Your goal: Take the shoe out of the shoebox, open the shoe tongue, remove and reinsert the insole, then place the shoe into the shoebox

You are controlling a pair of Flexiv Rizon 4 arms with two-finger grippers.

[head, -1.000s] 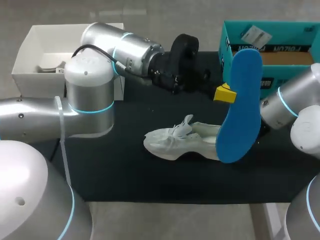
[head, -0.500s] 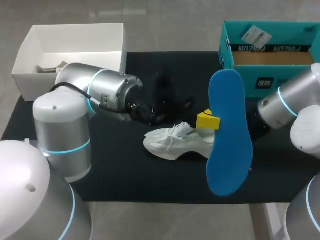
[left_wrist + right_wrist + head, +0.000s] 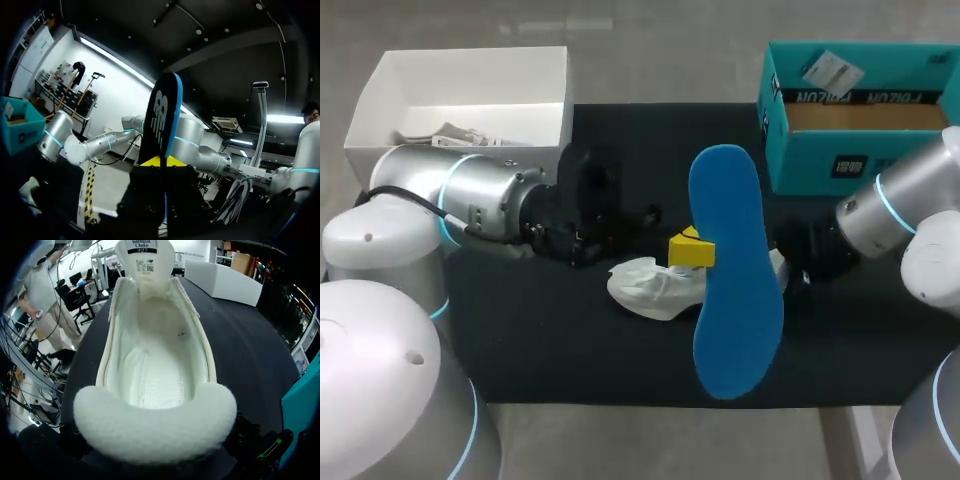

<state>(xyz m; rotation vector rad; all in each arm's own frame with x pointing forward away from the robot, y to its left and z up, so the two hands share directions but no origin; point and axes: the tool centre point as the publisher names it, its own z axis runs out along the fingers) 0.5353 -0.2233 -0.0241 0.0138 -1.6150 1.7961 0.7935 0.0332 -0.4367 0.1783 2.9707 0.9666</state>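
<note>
1. I am clamping my left end effector (image 3: 692,250) shut on the insole (image 3: 732,290). Its yellow tips are pinching one long edge, so the blue sheet is standing on end just above the shoe (image 3: 650,287) rather than drooping.
2. I am holding the insole with its length roughly across the shoe's. In my judgement it still needs lining up for sliding in toe first.
3. The shoe is resting on its sole on the black tabletop (image 3: 570,340), with its toe toward my left arm and its heel toward my right.
4. My right end effector (image 3: 808,255) is sitting at the shoe's heel, looking straight down the opening. I cannot tell whether it is gripping the heel or only resting beside it. Bracing there would stop the shoe skidding during insertion.
5. The tongue (image 3: 145,260) is standing pulled forward, away from the heel, leaving the bare footbed open for the insole.
6. The teal shoebox (image 3: 820,165) is sitting beyond the shoe's heel end, apart from it, with its top open for the last step.
</note>
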